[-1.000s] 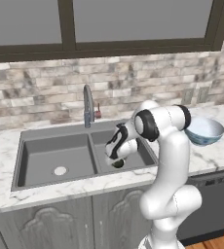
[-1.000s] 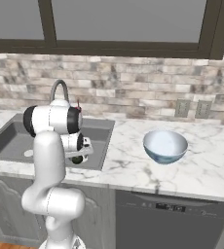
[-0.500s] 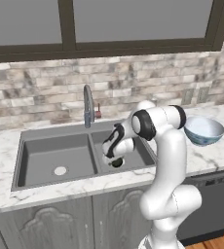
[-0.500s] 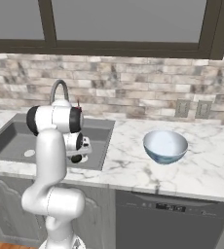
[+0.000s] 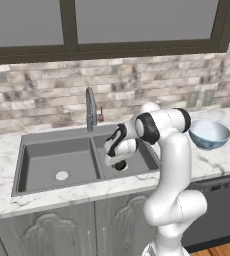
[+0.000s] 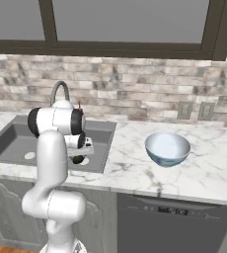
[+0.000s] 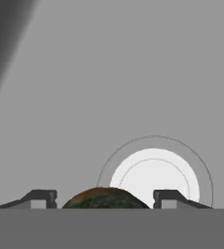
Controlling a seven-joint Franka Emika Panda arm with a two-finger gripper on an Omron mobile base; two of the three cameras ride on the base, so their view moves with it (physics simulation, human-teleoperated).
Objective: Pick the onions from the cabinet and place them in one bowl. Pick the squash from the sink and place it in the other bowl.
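Note:
My gripper (image 5: pixel 119 163) reaches down into the right basin of the dark grey sink (image 5: pixel 57 155). In the hand view the dark green squash (image 7: pixel 104 199) sits between the two fingertips (image 7: pixel 43 197), which stand close against its sides, so my gripper (image 7: pixel 104 197) is shut on the squash. It is held just above the basin floor beside the round white drain (image 7: pixel 155 175). From the right base view my gripper (image 6: pixel 78 156) hangs over the squash (image 6: pixel 77 159) near the sink's (image 6: pixel 12 143) right wall. One pale bowl (image 5: pixel 209 134) stands on the counter to the right. The onions are out of view.
A tall curved faucet (image 5: pixel 90 107) rises behind the sink divider, close to my arm. The bowl (image 6: pixel 167 148) sits on the marble counter (image 6: pixel 209 168) right of the sink. A brick backsplash and a dark-framed window close off the back.
The hand rose a little in the right basin, and the jaws narrowed from wide open onto the squash.

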